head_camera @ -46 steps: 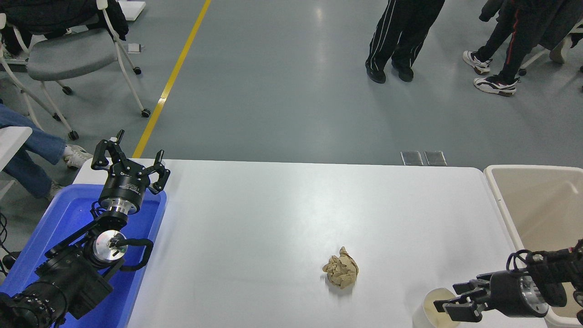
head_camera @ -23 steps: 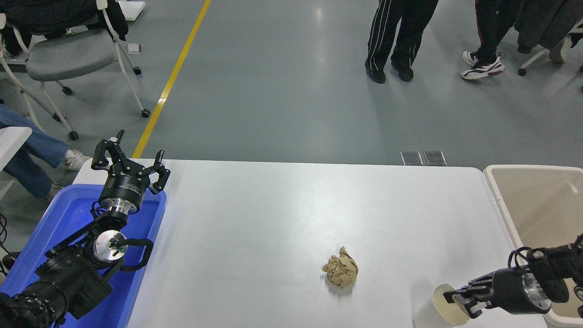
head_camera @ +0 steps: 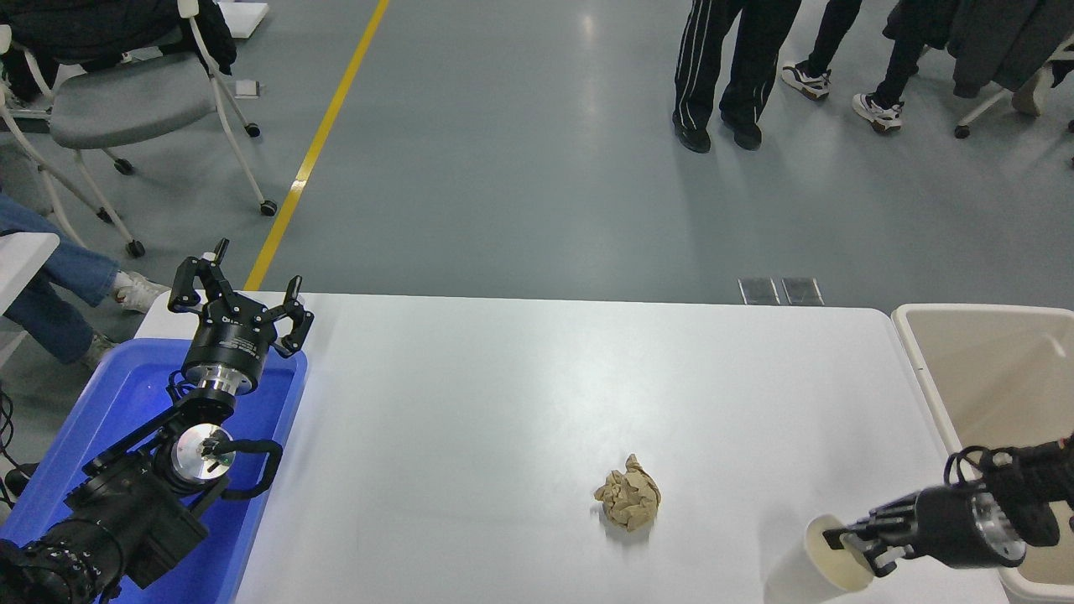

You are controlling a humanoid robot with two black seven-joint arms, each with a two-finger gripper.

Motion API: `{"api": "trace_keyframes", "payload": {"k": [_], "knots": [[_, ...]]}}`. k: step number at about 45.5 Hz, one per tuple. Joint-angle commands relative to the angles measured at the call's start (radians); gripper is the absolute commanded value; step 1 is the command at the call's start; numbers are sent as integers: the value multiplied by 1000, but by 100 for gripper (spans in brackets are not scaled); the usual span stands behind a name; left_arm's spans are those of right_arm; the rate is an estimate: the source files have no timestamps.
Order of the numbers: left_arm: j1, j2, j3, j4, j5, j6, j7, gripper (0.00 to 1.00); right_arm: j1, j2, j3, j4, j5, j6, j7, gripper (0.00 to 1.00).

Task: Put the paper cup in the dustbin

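Your right gripper [head_camera: 856, 545] is pinching the rim of the paper cup [head_camera: 818, 562], jaws nearly closed, at the table's [head_camera: 503, 403] near right corner. You're risking the tilted cup slipping or crushing. The dustbin [head_camera: 931, 394] is standing just right; its rim needs clearing. 1 paper ball [head_camera: 628, 500] is lying nearby, left. The left gripper [head_camera: 239, 304] is resting open over the blue tray [head_camera: 109, 403].
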Motion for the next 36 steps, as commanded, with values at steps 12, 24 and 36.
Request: {"api": "trace_keyframes", "payload": {"k": [12, 24, 36], "knots": [[0, 0, 0, 0, 0, 0, 0, 100, 431, -182, -80, 118, 49, 227, 21, 0], [0, 0, 0, 0, 0, 0, 0, 100, 642, -212, -53, 138, 49, 425, 21, 0], [0, 0, 0, 0, 0, 0, 0, 100, 767, -222, -27, 155, 51, 543, 17, 0]]}}
